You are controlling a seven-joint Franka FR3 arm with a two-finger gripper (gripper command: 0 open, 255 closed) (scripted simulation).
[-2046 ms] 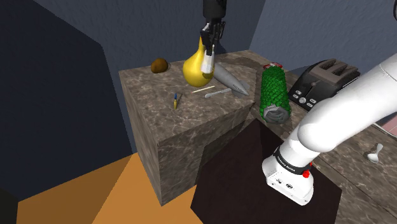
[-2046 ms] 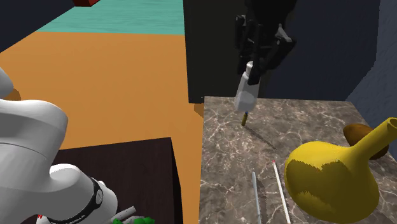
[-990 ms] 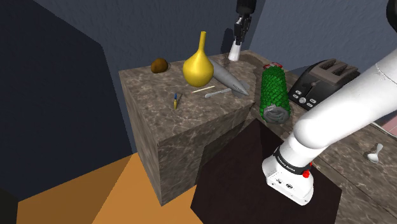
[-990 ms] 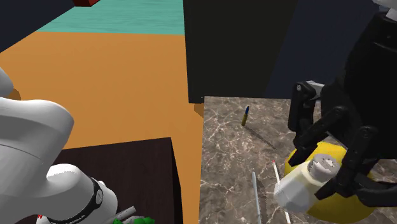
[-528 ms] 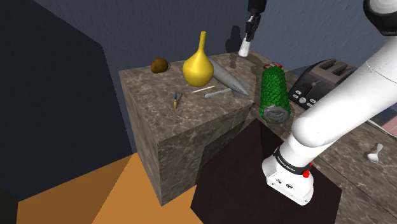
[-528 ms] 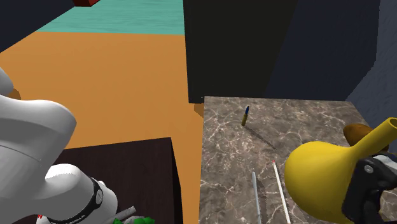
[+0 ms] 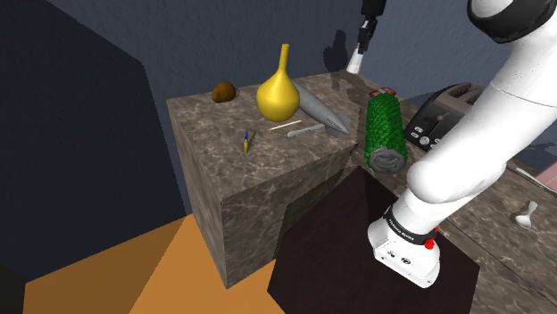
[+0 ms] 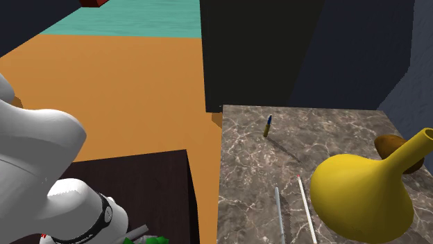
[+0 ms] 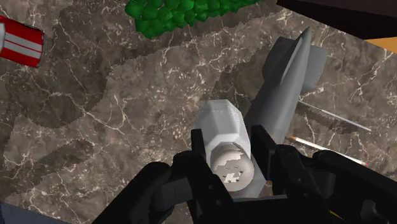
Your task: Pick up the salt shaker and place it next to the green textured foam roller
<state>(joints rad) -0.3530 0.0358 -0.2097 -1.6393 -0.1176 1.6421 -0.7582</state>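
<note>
My gripper (image 7: 362,45) hangs in the air above the back of the marble counter (image 7: 223,152), shut on a white salt shaker (image 7: 355,61) that points downward from the fingers. The green textured foam roller (image 7: 384,130) lies on the counter below and toward the shoulder view's right of the shaker. In the wrist view the black fingers (image 9: 198,151) clasp the shaker (image 9: 222,127) by its capped end, and my gripper (image 9: 230,151) looks down on marble with the roller (image 9: 184,13) a short way beyond.
A yellow long-necked vase (image 7: 278,89), a grey cone-shaped object (image 7: 321,109) and a red can (image 7: 384,92) stand around the roller. A toaster (image 7: 446,116), a brown round thing (image 7: 224,91), a small pen (image 7: 248,141) and a thin stick (image 7: 299,130) also lie on the counter.
The gripper carried the shaker from in front of the yellow vase up and to the shoulder view's right, toward the roller's far end. It has moved out of the second exterior view.
</note>
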